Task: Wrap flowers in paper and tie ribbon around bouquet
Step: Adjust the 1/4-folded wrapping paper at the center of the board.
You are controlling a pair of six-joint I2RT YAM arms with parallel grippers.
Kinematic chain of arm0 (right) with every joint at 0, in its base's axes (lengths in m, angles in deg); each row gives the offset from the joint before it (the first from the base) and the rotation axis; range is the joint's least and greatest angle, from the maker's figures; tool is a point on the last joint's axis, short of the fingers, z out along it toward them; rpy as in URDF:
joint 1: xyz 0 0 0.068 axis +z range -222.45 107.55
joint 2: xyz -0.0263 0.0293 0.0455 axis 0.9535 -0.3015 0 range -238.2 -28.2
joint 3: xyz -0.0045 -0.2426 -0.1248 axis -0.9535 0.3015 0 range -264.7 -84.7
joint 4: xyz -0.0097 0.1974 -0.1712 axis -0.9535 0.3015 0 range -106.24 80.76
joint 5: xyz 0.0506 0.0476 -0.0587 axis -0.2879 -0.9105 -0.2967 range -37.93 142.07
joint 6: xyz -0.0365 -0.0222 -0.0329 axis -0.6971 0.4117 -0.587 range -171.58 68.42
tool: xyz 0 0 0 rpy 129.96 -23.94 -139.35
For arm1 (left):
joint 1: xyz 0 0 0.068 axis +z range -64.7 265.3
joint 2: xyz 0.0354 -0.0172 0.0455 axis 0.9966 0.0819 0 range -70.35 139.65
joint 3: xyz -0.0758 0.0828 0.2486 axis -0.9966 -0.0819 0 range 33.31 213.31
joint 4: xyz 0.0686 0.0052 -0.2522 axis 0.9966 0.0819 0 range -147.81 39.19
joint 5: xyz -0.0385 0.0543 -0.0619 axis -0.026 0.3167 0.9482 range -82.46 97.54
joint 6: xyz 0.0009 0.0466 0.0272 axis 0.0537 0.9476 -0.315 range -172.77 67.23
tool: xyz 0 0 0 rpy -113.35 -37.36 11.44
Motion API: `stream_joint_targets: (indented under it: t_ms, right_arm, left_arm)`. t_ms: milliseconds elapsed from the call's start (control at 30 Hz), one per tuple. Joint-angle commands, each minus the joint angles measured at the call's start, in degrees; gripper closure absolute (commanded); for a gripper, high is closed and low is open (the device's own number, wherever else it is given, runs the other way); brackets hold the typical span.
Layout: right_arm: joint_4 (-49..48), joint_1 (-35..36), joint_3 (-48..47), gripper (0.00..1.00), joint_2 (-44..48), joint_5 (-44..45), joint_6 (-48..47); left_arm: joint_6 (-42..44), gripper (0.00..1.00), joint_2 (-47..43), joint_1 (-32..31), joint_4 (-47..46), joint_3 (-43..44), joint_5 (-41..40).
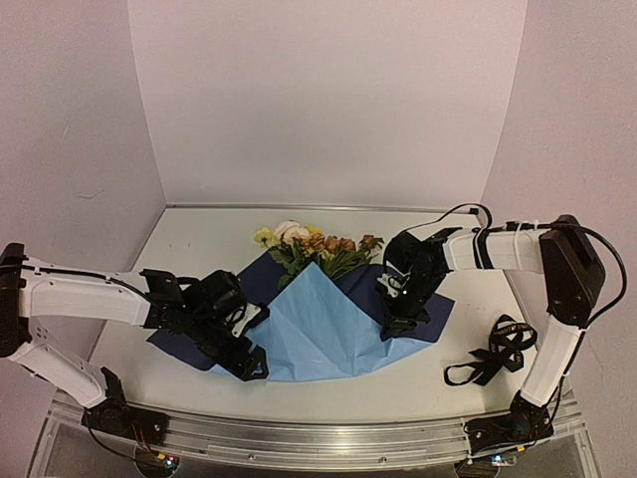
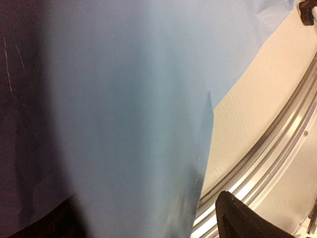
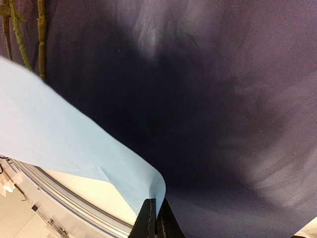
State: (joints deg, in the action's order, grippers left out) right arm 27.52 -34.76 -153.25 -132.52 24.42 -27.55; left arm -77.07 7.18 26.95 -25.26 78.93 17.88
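I count 1 paper (image 1: 318, 334) mid-table, 1 bunch of flowers (image 1: 317, 247) at its far edge, 1 ribbon (image 1: 498, 351) near right, 1 table (image 1: 199, 239), and 2 grippers of mine: left gripper (image 1: 251, 345), right gripper (image 1: 395, 327).

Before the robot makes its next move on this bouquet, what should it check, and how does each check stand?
1. Left fingers open: ok, spread wide over the paper's blue flap.
2. Right fingers shut: ok.
3. Right fingers actually gripping paper: ok.
4. Blue flap laid across the flowers' stems: ok, blooms poke out beyond it.
5. Navy right side folded over: not ok, it lies flat.
6. Ribbon free: ok, loose on the table, not yet tied.
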Motion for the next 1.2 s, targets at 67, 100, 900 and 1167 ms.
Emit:
stream_joint_targets:
  t_ms: [67, 100, 900, 1167]
  right_arm:
    - [1.65, 0.28, -1.98, 1.00, -0.50, 2.56, -0.89]
    - [1.67, 0.32, -1.76, 1.00, -0.58, 2.71, -0.99]
    - [2.74, 0.20, 0.13, 1.00, 0.04, 7.36, 1.66]
    - [5.81, 0.57, -4.39, 1.00, -1.87, 7.05, 0.59]
  left_arm:
    - [-2.95, 0.20, 5.00, 1.07, 2.38, 0.76, -1.25]
    - [-2.97, 0.23, 5.82, 1.71, 2.95, 1.11, -1.46]
    - [-0.34, 0.32, 10.08, 11.63, 10.75, 10.35, -6.14]
    - [0.65, 0.15, 6.42, 12.72, 12.33, 15.37, -9.45]
